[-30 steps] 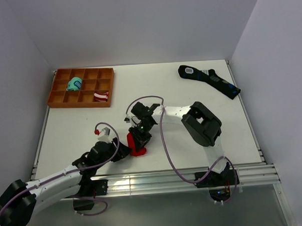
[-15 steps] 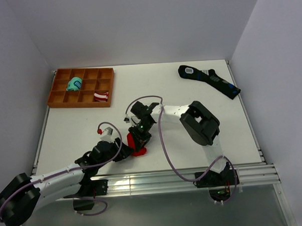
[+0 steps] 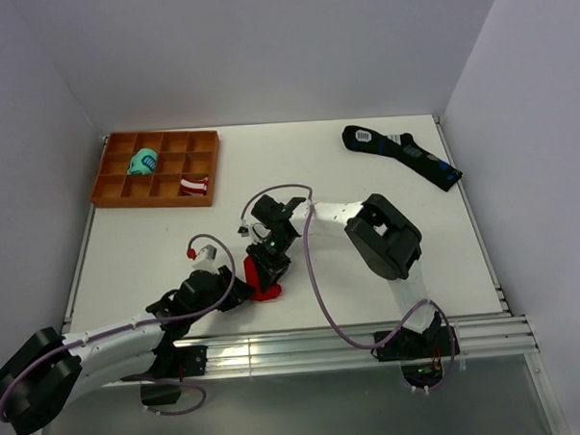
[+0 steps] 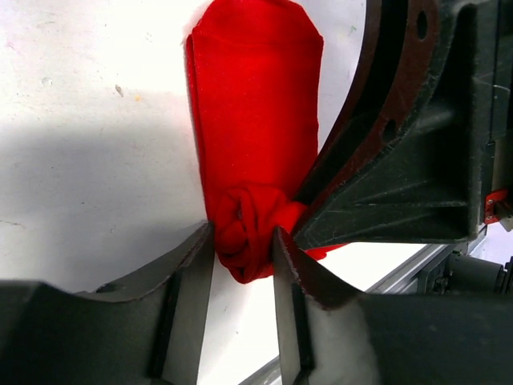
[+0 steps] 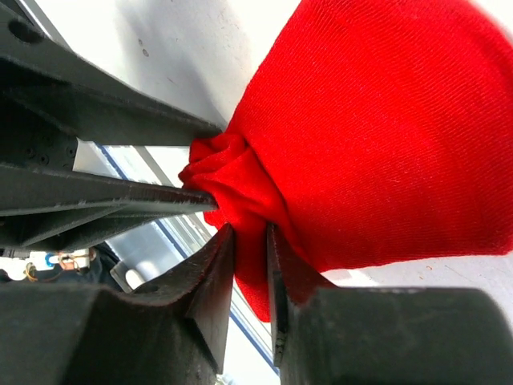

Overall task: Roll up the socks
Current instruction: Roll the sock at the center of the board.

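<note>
The red socks [image 3: 265, 288] lie near the table's front edge, mostly under both grippers. In the left wrist view the socks [image 4: 256, 136] stretch away flat, with a bunched knot at the near end. My left gripper [image 4: 243, 250] is closing on that knot. My right gripper [image 5: 250, 245] is shut on a fold of the same red socks [image 5: 385, 144], right beside the left fingers. In the top view the left gripper [image 3: 243, 292] comes from the left and the right gripper [image 3: 265, 267] from above. No white motif shows.
An orange divided tray [image 3: 110, 183] at the back left holds a teal bundle [image 3: 142, 162] and a red-and-white striped bundle [image 3: 194, 186]. Long black socks with blue marks [image 3: 401, 155] lie at the back right. The table's front rail [image 3: 305, 347] is just beyond the grippers.
My left arm has shifted slightly to the right and closer to the socks. The right arm and the socks have hardly moved.
</note>
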Controlling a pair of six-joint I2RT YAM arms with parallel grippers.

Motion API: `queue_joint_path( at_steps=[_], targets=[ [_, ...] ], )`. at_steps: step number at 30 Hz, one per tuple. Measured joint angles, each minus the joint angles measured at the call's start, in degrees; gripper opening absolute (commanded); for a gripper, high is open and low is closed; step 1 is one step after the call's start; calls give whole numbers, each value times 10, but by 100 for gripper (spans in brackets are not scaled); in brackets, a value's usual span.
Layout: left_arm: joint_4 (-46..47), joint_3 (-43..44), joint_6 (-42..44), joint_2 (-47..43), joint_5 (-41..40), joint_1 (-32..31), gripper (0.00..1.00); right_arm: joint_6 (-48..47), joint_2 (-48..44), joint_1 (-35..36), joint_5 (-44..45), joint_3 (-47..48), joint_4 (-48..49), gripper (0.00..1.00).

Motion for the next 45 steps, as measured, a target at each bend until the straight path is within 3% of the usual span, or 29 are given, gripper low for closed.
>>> queue_joint_path(
  at_steps=[9, 15, 25, 35, 45],
  targets=[
    [-48, 27, -12, 2, 0, -1, 9, 5, 0, 0, 0, 0, 2, 35],
    [-100, 65, -13, 22, 5, -1, 0, 14, -3, 0, 8, -6, 10, 39],
    [-198, 126, -29, 47, 16, -1, 0, 41, -51, 1, 61, -59, 69, 47],
    [-212, 134, -70, 75, 82, 1, 0, 59, -211, -1, 191, -199, 217, 50],
    [-239, 120, -96, 51, 136, 31, 0, 59, -332, -2, 210, -306, 357, 51]
  ],
)
